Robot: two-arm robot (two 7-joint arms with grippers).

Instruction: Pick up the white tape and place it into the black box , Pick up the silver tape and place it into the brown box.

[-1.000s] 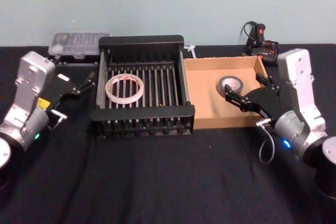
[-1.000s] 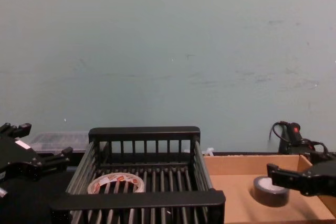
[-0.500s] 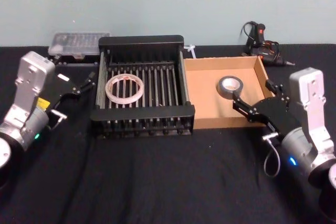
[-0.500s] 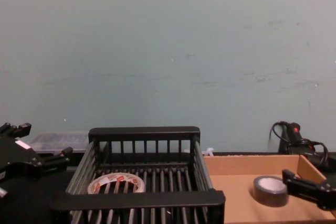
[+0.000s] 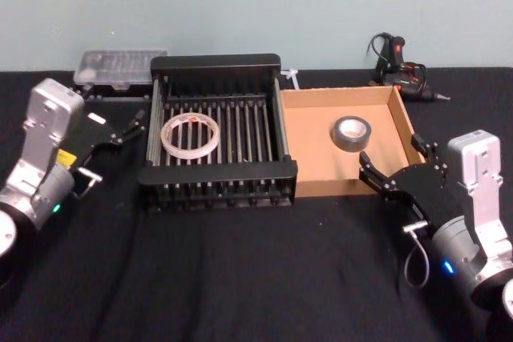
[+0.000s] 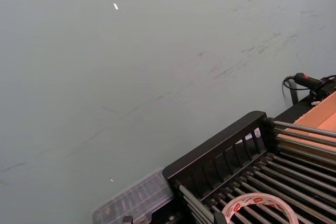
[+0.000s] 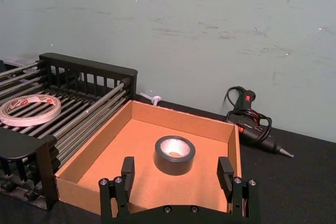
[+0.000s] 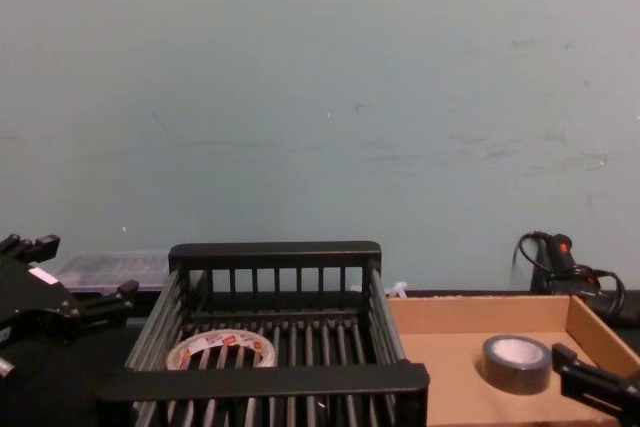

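White tape [image 5: 191, 134] in black box [image 5: 216, 62], silver tape [image 5: 352, 130] in brown box [image 5: 313, 143]; task seemingly complete, left tool [image 5: 128, 126] and right tool [image 5: 401, 163] open, empty.

A scuffed pale teal wall [image 8: 320, 97] rises behind a table draped in black cloth [image 5: 240, 278].

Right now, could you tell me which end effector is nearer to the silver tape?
Right. The right end effector hovers open at the brown box's near right corner, close to the silver tape; the left end effector sits left of the black box.
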